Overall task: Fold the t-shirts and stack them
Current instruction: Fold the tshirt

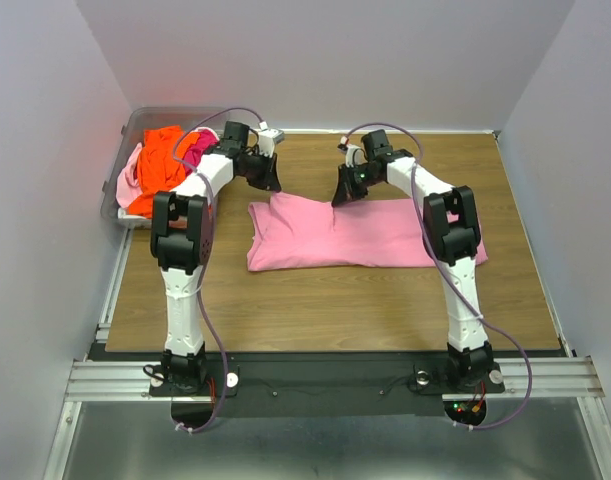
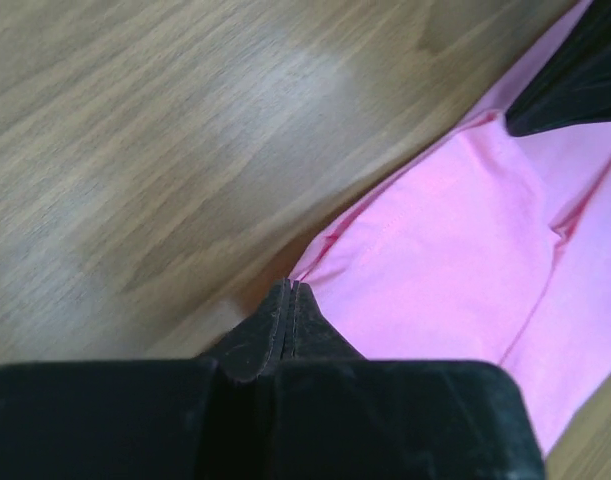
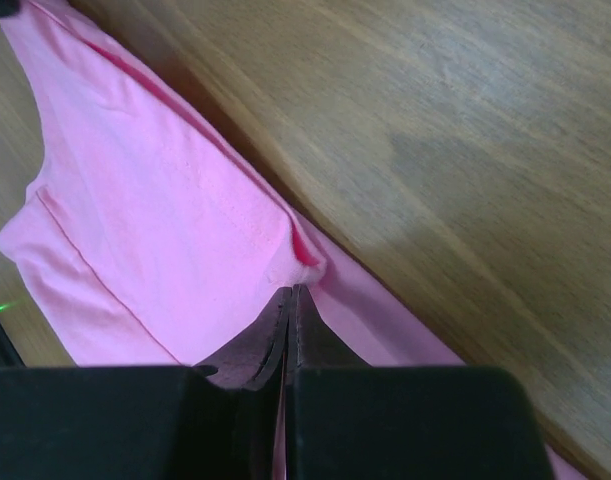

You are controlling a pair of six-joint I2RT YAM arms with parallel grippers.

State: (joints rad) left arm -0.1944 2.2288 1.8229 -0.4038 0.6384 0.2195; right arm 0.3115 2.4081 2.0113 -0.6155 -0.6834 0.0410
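Spanning the middle of the wooden counter (image 1: 315,300), the light pink t-shirt (image 1: 355,235) lies flat in a long folded band, while the other t-shirts (image 1: 157,165), orange and pink, are heaped in the clear bin (image 1: 135,120) at the far left corner. The left tool (image 1: 268,183) is closed on the shirt's far edge near its left end. The right tool (image 1: 342,196) is closed on a small bunch of that same edge further right.
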